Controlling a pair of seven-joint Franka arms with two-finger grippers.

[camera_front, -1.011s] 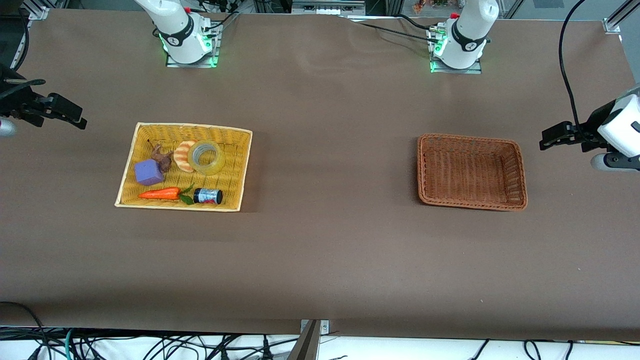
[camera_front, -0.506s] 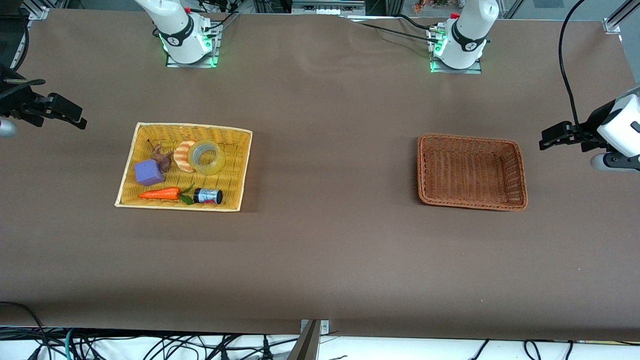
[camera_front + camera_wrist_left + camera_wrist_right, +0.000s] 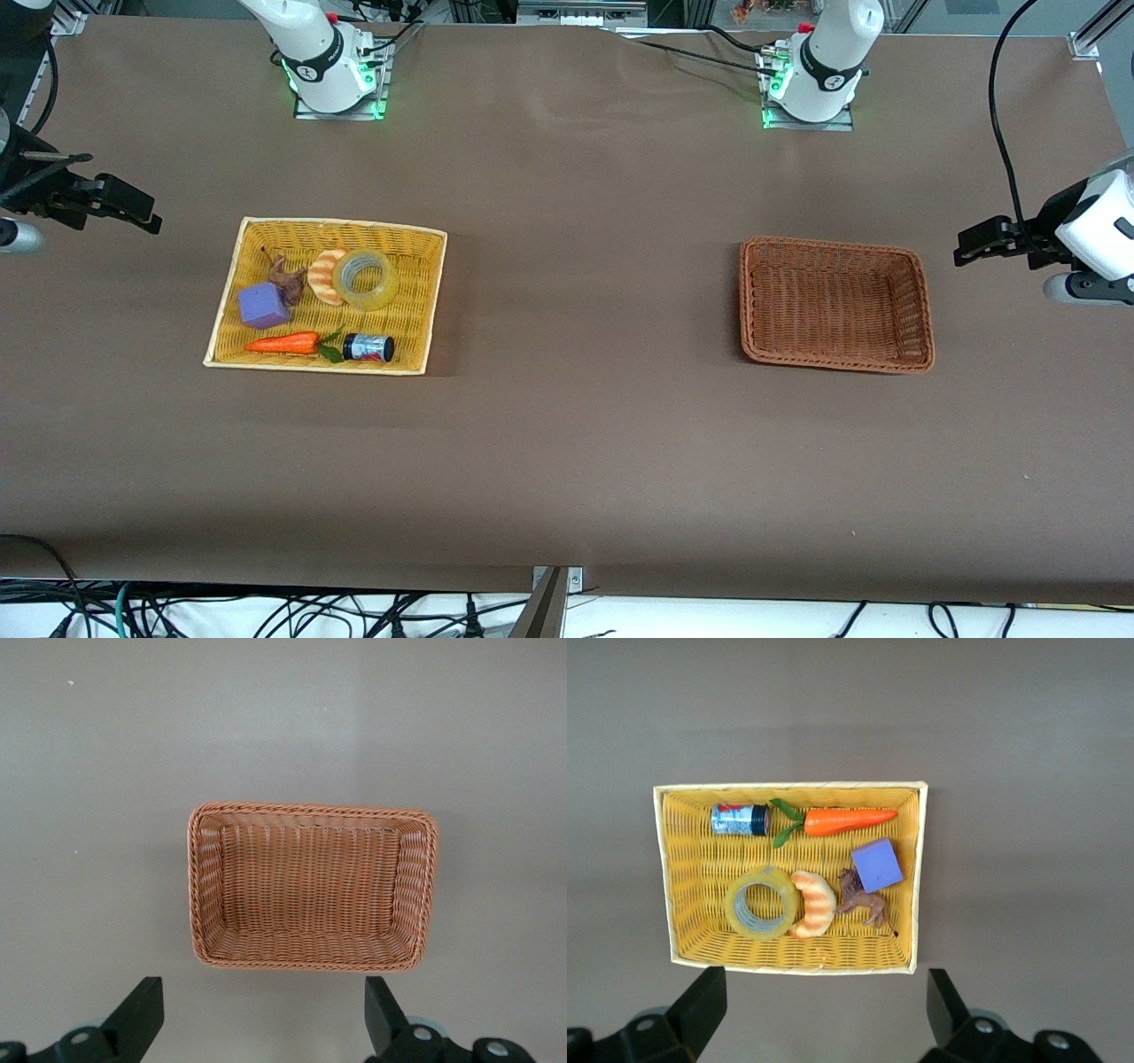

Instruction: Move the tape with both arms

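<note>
In the yellow basket (image 3: 221,341), the tape (image 3: 365,279) touches a bread toy (image 3: 324,276), which a careless pinch might catch. The right gripper (image 3: 133,211) and left gripper (image 3: 974,244), both open and empty, hover over the table's ends.

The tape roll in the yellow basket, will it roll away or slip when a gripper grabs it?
The tape lies flat on its side, so it probably won't roll. Its glossy band may be slippery. It looks stiff; the bread toy touching it could get nudged.
</note>
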